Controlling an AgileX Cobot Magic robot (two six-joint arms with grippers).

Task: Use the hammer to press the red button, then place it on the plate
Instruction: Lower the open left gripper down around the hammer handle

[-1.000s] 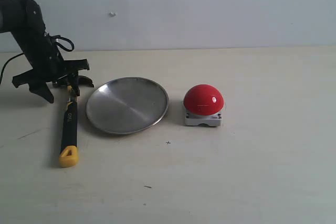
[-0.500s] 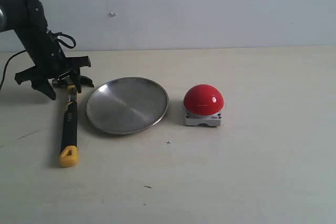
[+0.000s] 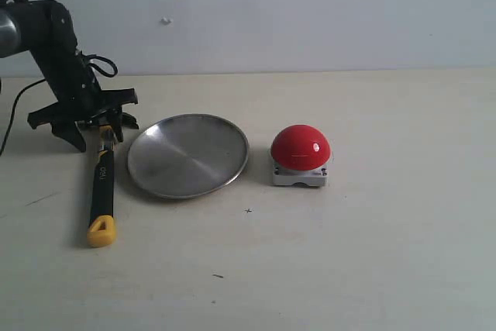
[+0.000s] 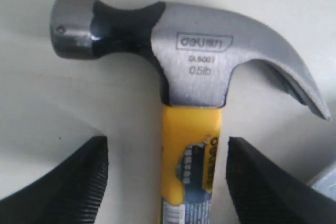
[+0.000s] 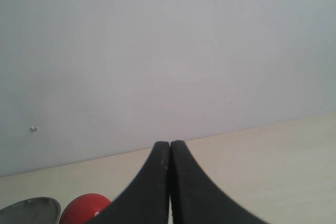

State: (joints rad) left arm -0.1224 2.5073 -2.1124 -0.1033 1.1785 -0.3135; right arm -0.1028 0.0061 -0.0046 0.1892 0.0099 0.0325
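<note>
Spread wide, the left gripper (image 3: 97,132) sits low at the head end of the hammer (image 3: 101,184), at the far left of the tabletop (image 3: 387,253). The left wrist view shows its two ribbed black fingers (image 4: 73,182) one on each side of the yellow top of the handle, with clear gaps between them and it, so nothing is gripped. Whether the fingertips touch the tabletop cannot be told.

The hammer lies flat. Its grey metal head (image 4: 199,61) points away from the exterior camera, and its black handle runs toward that camera and ends in a yellow butt (image 3: 101,231). In the exterior view the claw curves toward the plate (image 3: 187,154) and stops just short of its rim. The plate rests on the tabletop just beside the hammer, on its right, and holds nothing.

The button (image 3: 301,147), a red dome on a grey square base, stands to the right of the plate, near it but not touching.

The right gripper (image 5: 170,182) is outside the exterior view. Its own camera shows its two black fingers pressed together with nothing between them, held above the tabletop and facing the pale wall (image 5: 168,51), with the button and the plate's edge low in that picture.
</note>
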